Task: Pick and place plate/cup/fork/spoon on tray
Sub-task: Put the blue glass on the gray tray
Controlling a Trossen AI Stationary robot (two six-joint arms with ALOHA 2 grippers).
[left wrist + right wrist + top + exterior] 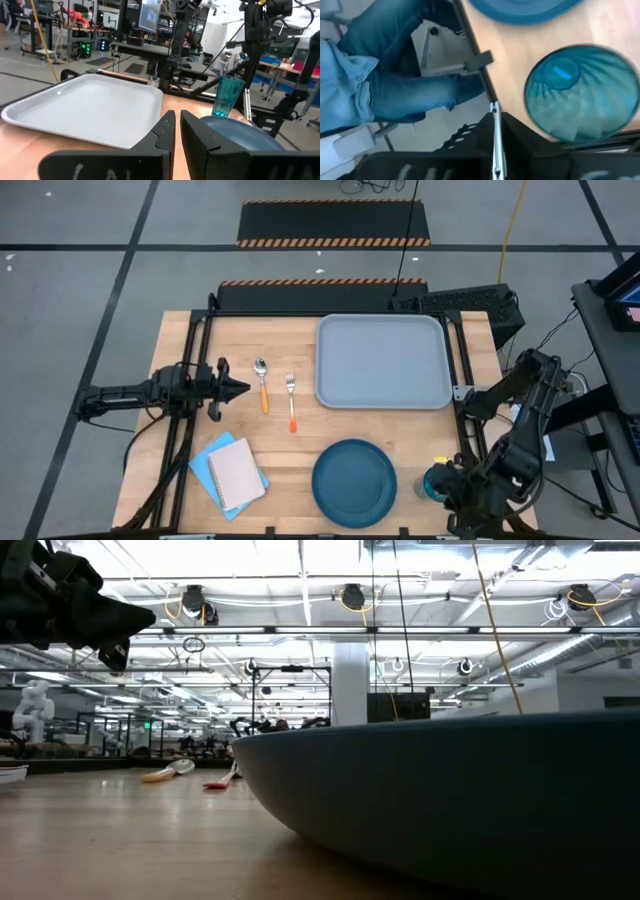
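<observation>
Right gripper (447,492) hovers above cup (433,483) at table's near right corner, beside plate (354,482); fingers nearly together, holding nothing. Cup likely light, thin-walled, slick plastic (tips easily): pinch one wall at rim. Tray (383,361) bare, well apart. Left gripper (238,388) waits near spoon (261,383), fingers almost touching, empty.

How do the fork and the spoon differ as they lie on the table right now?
The fork has tines and a red-orange handle; the spoon has a round bowl and a yellow-orange handle. The spoon lies nearer the left gripper, the fork nearer the tray. The fork also sits slightly closer to the plate than the spoon. Both lie parallel on bare wood, metal heads pointing the same way, neither on the tray.
</observation>
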